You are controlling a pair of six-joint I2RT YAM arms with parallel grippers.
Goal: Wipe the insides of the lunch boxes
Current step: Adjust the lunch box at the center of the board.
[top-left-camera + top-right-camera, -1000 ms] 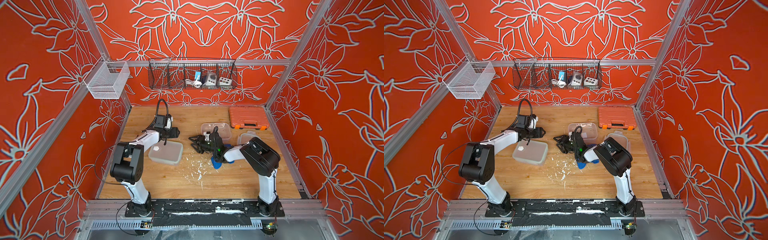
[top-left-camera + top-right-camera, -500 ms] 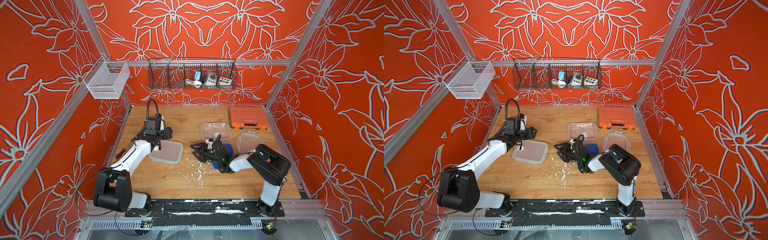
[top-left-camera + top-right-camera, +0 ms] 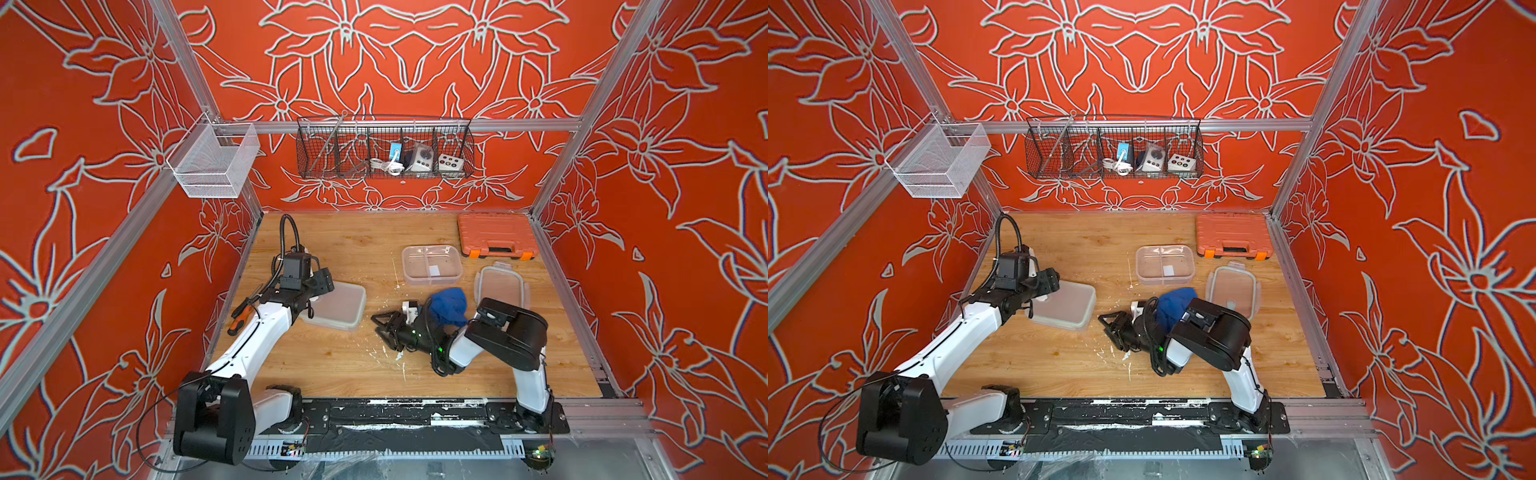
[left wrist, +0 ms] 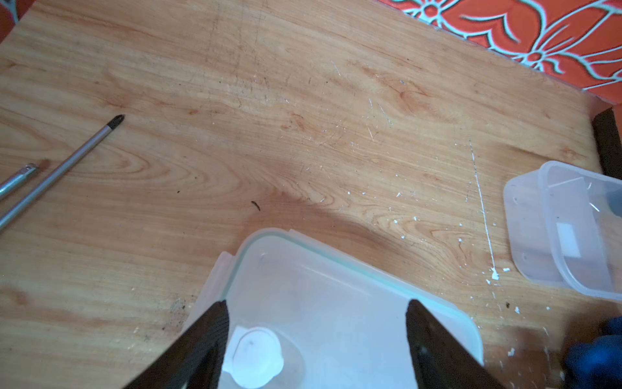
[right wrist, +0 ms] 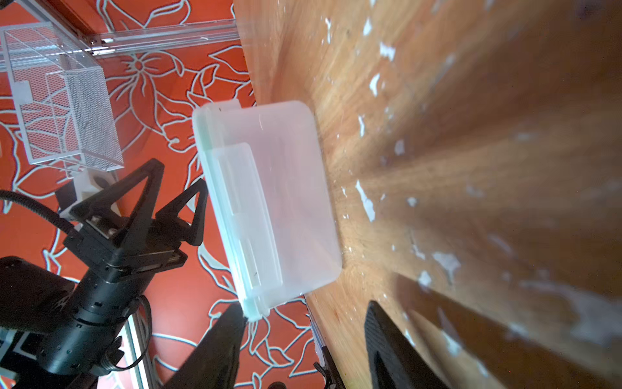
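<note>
Spanning the booth floor, the wooden desk (image 3: 353,365) is flecked with white crumbs (image 3: 401,355) near its middle; taking the back wall as 12 o'clock, the orange tool case (image 3: 494,235) lies shut in the far 1 o'clock corner; the lidded lunch box (image 3: 338,305) sits at 9 o'clock from the desk's centre, its cover on; the open lunch box (image 3: 417,270), with an inner divider, sits at 1 o'clock, just short of the case; a loose lid (image 3: 500,284) with snap flaps lies flat toward 3 o'clock, near that box; a crumpled blue cloth (image 3: 449,305) lies just at 3 o'clock of centre, partly hidden behind the right arm (image 3: 505,332); the left tool (image 4: 315,303) hovers over the lidded lunch box's 9 o'clock side, jaws spread wide, gripping nothing; the right tool (image 3: 380,327) lies low near centre, pointing toward 9 o'clock at that box, jaws parted and empty; a screwdriver (image 3: 243,311) lies at the 9 o'clock edge; a small white label (image 3: 435,270) shows on the open lunch box's floor.
</note>
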